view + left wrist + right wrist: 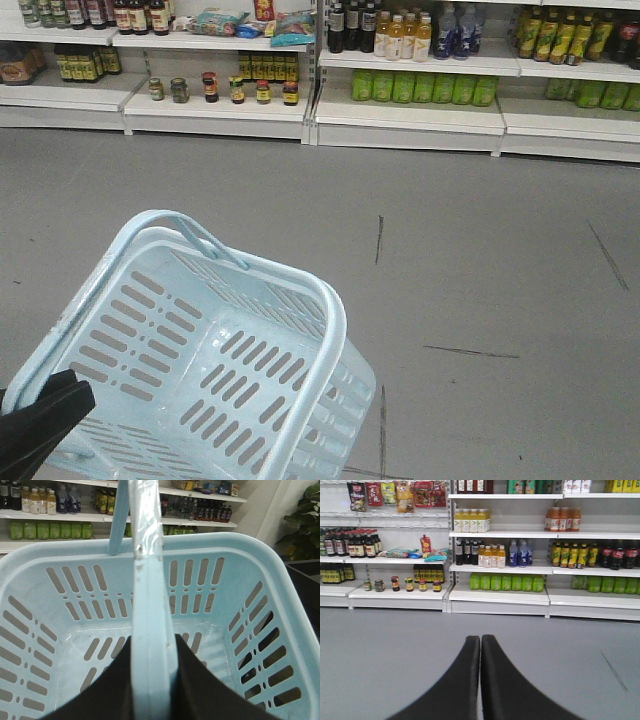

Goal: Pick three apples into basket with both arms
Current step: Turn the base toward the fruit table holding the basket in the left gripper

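My left pincer [153, 637] is clamped on the handle [147, 580] of the basket [210, 540], one black finger on each side of the pale blue bar. The handle stands up over the basket's middle. The basket tips to one side, its slotted bottom bare. It seems to hang clear of the grey floor [480, 260], though I cannot see its underside.

My right pincer [480, 637] is closed, fingertips touching, with nothing between them. It points across the floor at the shelves [497, 597], which stand well apart from it and carry bottles and jars.
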`<state>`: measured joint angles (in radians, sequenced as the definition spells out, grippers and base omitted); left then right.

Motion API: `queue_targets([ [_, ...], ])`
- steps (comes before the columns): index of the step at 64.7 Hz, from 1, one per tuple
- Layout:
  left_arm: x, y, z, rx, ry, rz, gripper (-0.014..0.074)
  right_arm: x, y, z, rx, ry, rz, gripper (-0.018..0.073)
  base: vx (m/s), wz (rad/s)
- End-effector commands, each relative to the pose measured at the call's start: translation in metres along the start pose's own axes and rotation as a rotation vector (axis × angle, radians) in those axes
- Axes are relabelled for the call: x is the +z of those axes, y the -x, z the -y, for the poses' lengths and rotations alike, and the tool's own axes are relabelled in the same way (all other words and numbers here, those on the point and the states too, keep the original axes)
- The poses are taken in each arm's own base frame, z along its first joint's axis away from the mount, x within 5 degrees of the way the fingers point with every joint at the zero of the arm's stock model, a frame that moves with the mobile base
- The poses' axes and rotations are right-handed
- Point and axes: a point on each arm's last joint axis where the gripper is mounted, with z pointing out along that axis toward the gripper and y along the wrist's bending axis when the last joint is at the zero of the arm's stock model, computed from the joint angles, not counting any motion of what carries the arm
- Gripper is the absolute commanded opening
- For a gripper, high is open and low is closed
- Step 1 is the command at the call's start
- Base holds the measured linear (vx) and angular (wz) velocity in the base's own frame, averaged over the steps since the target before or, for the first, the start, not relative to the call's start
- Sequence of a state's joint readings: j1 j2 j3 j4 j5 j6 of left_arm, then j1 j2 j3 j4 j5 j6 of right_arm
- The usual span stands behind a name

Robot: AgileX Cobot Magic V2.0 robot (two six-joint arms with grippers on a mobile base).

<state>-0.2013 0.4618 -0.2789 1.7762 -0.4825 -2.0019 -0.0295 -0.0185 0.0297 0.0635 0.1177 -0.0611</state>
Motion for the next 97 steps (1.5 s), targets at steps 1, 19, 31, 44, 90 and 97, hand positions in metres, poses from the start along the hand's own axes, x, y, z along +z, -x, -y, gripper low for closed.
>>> queue_targets([
  [1,-0.0016,0.0103,0.0006,0.045,0.022,0.022,-0.0006,0.0002,0.0026,0.0006,-0.014,-0.007,0.063,-0.0008,0.16,-0.29],
  [19,-0.0016,0.0103,0.0006,0.045,0.022,0.022,-0.0006,0.0002,0.0026,0.0006,-0.014,-0.007,0.063,-0.0008,0.16,-0.38],
  [31,-0.0016,0.0103,0.0006,0.045,0.022,0.022,-0.0006,0.0002,0.0026,0.0006,-0.014,-0.007,0.063,-0.0008,0.15,-0.52],
  [44,-0.0016,0.0103,0.0006,0.045,0.022,0.022,-0.0006,0.0002,0.0026,0.0006,-0.014,-0.007,0.063,-0.0008,0.13,-0.51],
  [90,-0.0016,0.0103,0.0006,0.045,0.022,0.022,-0.0006,0.0002,0.0026,0.0006,-0.014,-0.007,0.063,-0.0008,0.12,-0.48],
  [97,-0.0016,0.0103,0.0006,0.045,0.022,0.022,-0.0006,0.0002,0.0026,0.0006,-0.014,-0.007,0.063,-0.0008,0.13,-0.56],
])
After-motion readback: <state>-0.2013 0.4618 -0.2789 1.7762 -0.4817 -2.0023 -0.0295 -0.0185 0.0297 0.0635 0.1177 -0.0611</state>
